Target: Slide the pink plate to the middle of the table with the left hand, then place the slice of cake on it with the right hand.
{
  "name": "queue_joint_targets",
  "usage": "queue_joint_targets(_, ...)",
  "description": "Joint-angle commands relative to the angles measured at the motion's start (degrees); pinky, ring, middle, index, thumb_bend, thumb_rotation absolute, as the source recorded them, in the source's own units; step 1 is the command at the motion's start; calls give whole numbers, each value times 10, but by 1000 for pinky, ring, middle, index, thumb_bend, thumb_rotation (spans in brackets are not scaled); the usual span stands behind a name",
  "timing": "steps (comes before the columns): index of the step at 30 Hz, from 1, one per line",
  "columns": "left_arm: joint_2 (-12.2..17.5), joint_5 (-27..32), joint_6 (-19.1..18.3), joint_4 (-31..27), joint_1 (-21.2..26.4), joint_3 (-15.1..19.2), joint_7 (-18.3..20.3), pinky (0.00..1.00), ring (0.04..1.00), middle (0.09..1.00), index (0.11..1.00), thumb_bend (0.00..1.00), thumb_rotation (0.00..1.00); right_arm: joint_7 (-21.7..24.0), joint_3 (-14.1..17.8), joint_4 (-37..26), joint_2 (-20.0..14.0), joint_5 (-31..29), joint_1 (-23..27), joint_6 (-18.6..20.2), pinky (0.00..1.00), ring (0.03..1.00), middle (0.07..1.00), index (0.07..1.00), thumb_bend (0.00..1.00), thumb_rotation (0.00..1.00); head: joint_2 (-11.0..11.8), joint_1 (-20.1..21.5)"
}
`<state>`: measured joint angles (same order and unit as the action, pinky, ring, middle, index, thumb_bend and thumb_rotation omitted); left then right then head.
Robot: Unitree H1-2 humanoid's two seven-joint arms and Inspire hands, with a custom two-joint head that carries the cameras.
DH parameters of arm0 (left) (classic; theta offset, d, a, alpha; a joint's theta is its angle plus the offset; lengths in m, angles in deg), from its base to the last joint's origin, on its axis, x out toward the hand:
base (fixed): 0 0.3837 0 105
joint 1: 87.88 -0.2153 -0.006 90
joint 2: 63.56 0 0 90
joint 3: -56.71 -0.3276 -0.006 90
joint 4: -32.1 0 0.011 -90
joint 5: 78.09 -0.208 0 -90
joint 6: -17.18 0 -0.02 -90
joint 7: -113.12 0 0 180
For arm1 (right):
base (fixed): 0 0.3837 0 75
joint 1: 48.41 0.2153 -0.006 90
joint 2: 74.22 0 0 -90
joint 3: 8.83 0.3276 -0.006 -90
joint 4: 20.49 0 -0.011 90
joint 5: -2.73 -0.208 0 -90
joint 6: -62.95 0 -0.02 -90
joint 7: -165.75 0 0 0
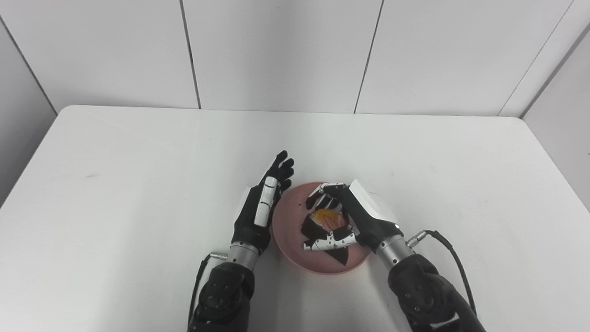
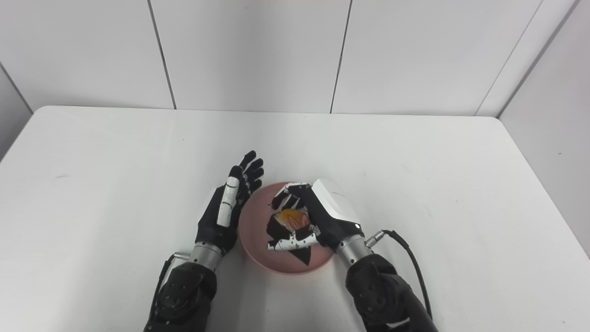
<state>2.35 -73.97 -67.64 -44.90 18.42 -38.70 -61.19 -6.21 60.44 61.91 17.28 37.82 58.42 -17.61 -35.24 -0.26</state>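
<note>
The pink plate (image 1: 288,230) sits near the table's middle, toward the front edge. My right hand (image 1: 350,216) is over the plate, shut on the slice of cake (image 1: 328,220), a dark wedge with orange and pink topping. The cake's dark tip rests low over the plate's front part. My left hand (image 1: 262,207) is open, fingers straight and pointing away, standing on edge against the plate's left rim. The scene also shows in the right eye view, with the plate (image 2: 253,230), the cake (image 2: 292,220), the right hand (image 2: 318,216) and the left hand (image 2: 228,205).
The white table (image 1: 138,184) has rounded far corners and a white panelled wall behind. A black cable (image 1: 451,258) loops off my right wrist over the table.
</note>
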Motion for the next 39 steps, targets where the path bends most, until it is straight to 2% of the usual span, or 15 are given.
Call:
queue_joint_targets(1,3,8,-9,1,-11,3,3,968,952,945,923,610,1000,-29,-2,2,2,21,14,-41,213,387,470,502,511,0,1,0)
queue_joint_targets(7,7,10,-15,-7,-16,1,6,967,952,945,923,609,1000,-63,-3,36,7,37,11,-80,256,375,472,527,507,0,-2,5)
queue_joint_targets(10,9,13,-15,-8,-16,1,8,961,948,942,923,609,1000,-89,-4,39,8,59,9,-99,415,412,497,539,508,0,-1,6)
queue_joint_targets(11,10,14,-17,-9,-16,1,8,960,948,940,921,608,1000,-95,-3,35,10,64,8,-103,476,534,485,527,513,0,-2,6)
queue_joint_targets(12,10,14,-18,-10,-16,1,9,964,949,941,921,610,1000,-104,-2,30,12,69,7,-108,539,617,578,515,508,53,-2,7)
queue_joint_targets(13,11,14,-18,-10,-16,1,10,967,950,941,920,614,1000,-108,-1,26,13,73,6,-111,578,670,690,506,502,111,-2,7)
queue_joint_targets(14,11,14,-18,-10,-17,1,10,967,951,941,920,615,1000,-110,1,22,14,74,5,-111,585,679,708,504,501,119,-2,7)
queue_joint_targets(16,10,14,-20,-12,-17,1,9,963,948,938,918,616,1000,-100,6,11,16,65,3,-106,660,785,827,758,513,315,-3,10)
queue_joint_targets(19,11,13,-23,-15,-18,1,9,971,954,943,927,619,1000,-77,13,-5,17,43,0,-98,770,904,929,879,537,461,-4,11)
queue_joint_targets(21,13,10,-20,-18,-20,0,8,969,953,944,931,605,1000,-67,17,-11,14,34,-2,-97,850,977,986,934,621,553,-2,12)
queue_joint_targets(24,15,5,-24,-24,-25,-1,6,969,953,945,932,601,1000,-49,24,-15,14,21,-5,-90,897,997,998,960,684,582,0,13)
queue_joint_targets(28,13,-1,-20,-32,-33,-1,0,977,966,961,950,615,1000,-38,47,-20,19,-22,-11,-92,899,1000,1000,996,746,580,1,14)
queue_joint_targets(30,11,-1,-19,-38,-36,0,-2,997,990,989,989,628,1000,-57,68,-14,30,-46,-19,-104,910,1000,1000,1000,794,670,2,14)
queue_joint_targets(35,12,7,-15,-41,-39,4,1,1000,1000,1000,1000,632,1000,-87,113,-1,42,-90,-27,-124,946,1000,1000,1000,807,791,0,17)
queue_joint_targets(39,12,9,-13,-39,-38,8,-1,1000,1000,1000,1000,634,1000,-85,144,-4,50,-127,-31,-104,992,1000,1000,1000,805,868,0,20)
